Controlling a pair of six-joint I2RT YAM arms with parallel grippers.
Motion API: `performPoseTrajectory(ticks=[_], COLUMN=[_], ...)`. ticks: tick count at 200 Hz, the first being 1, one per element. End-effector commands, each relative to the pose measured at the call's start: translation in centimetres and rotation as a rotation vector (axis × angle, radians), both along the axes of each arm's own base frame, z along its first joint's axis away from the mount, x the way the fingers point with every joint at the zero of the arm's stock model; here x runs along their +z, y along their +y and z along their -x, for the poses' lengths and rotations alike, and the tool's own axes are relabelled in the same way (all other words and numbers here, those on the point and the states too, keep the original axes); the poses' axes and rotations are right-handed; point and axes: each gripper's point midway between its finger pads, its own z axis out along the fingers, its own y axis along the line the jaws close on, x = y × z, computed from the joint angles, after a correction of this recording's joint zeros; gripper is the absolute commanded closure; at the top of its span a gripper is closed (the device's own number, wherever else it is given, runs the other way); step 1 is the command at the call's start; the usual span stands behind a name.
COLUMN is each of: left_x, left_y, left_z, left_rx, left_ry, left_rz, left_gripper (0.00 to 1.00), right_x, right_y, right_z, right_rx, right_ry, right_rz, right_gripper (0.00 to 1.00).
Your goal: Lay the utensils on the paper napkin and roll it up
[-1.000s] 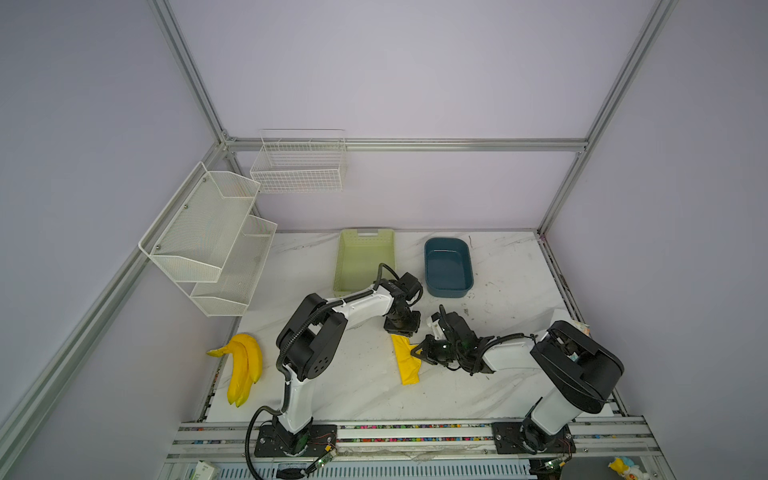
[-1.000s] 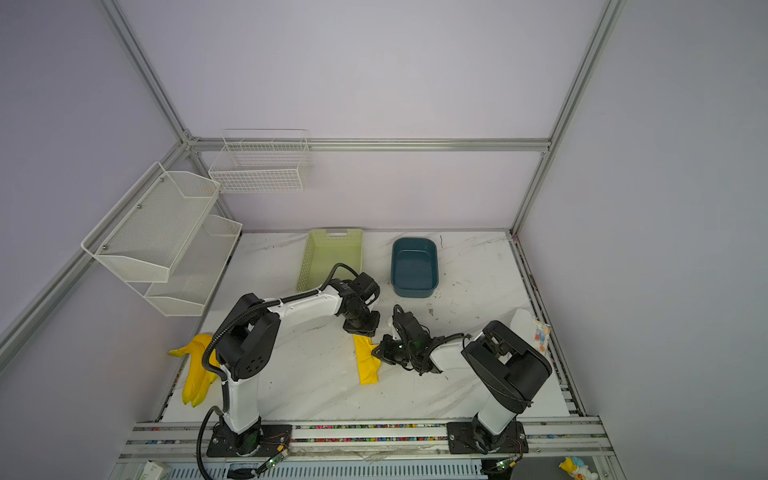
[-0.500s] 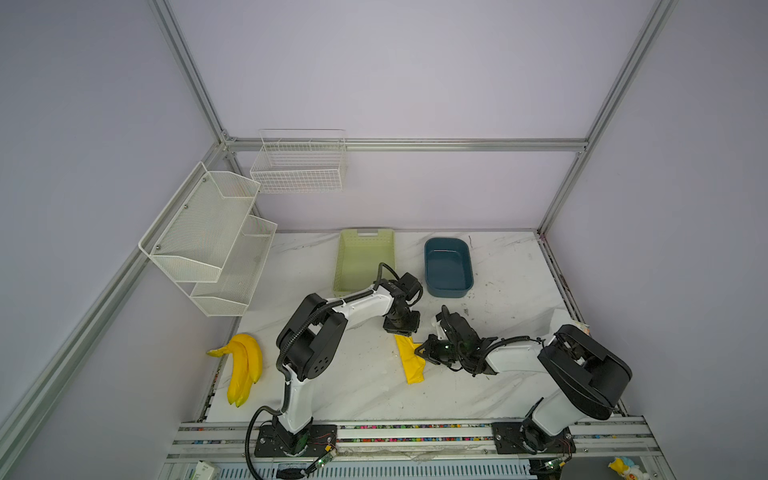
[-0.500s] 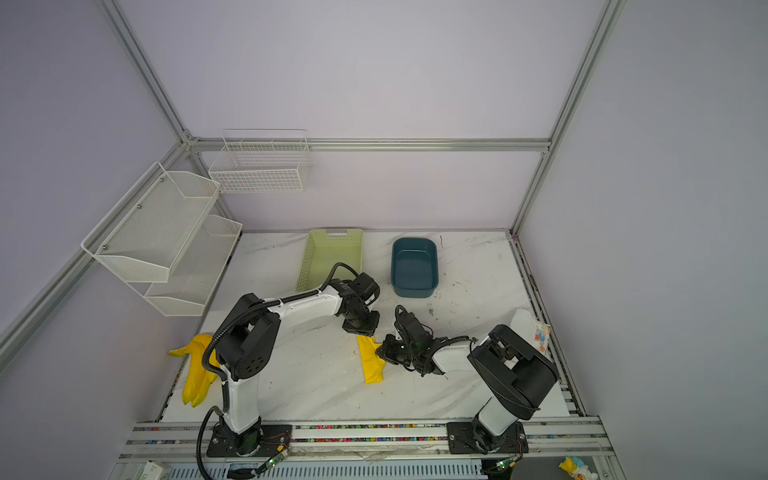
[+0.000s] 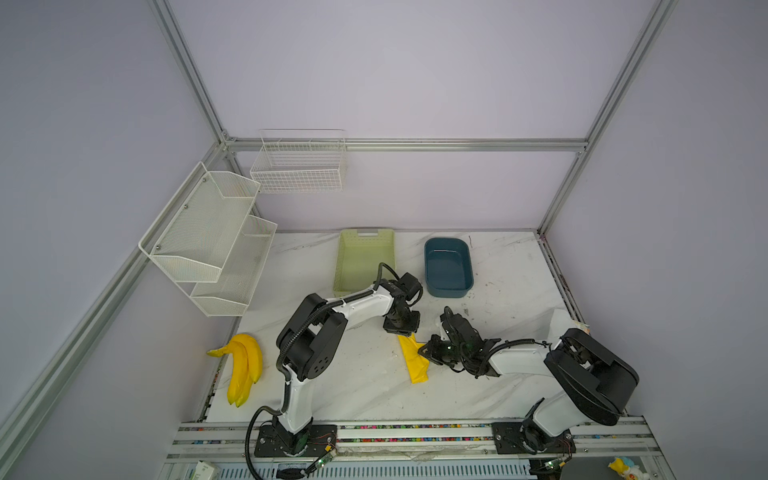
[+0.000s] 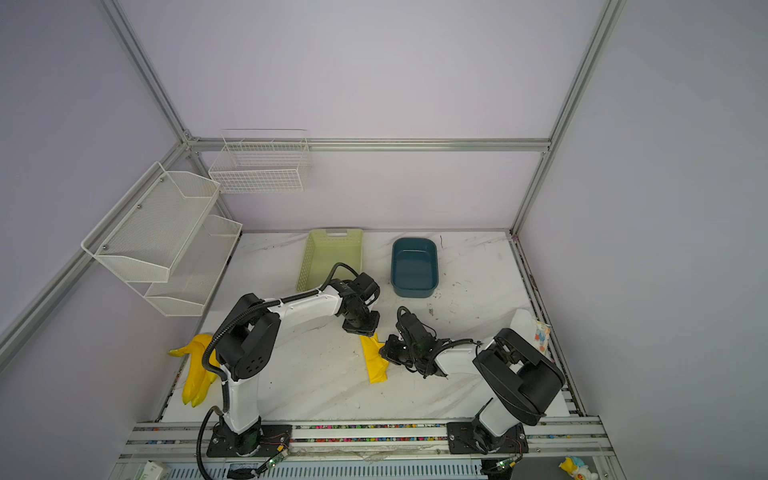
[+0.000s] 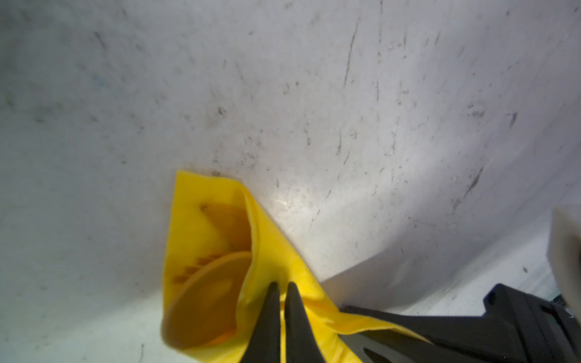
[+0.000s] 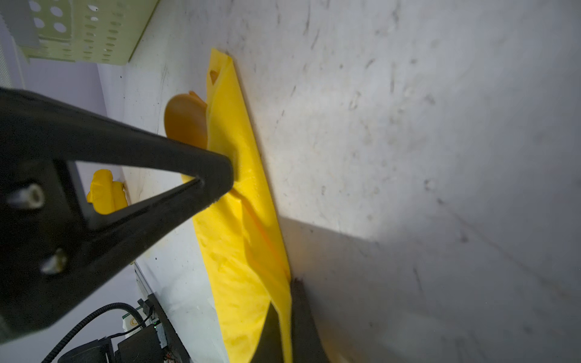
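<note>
Both left pincer (image 7: 282,284) and right pincer (image 8: 284,292) pinch napkin (image 7: 273,245).

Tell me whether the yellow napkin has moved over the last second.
Yes. In both top views the paper napkin has slid slightly to the right, away from the bananas, which have stayed put.
</note>
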Motion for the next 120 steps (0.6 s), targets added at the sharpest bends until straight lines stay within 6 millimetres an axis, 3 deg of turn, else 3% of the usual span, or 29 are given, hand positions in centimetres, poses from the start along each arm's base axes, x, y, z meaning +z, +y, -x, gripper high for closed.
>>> performPoseTrajectory(ticks=[1, 120], left_x=[0.28, 0.55], left_y=[0.51, 0.54], left_z=[0.45, 0.33], left_rx=[-0.01, -0.009], left_ry=[-0.004, -0.013], left_rz=[-0.001, 0.0], left_gripper=[0.92, 0.92], right_x=[-1.07, -1.68], right_y=[-1.33, -1.76], right_z=[0.64, 0.7], right_rx=[-0.037, -0.051], right_ry=[0.034, 0.05], right_rz=[0.054, 0.083], right_gripper=[0.95, 1.0])
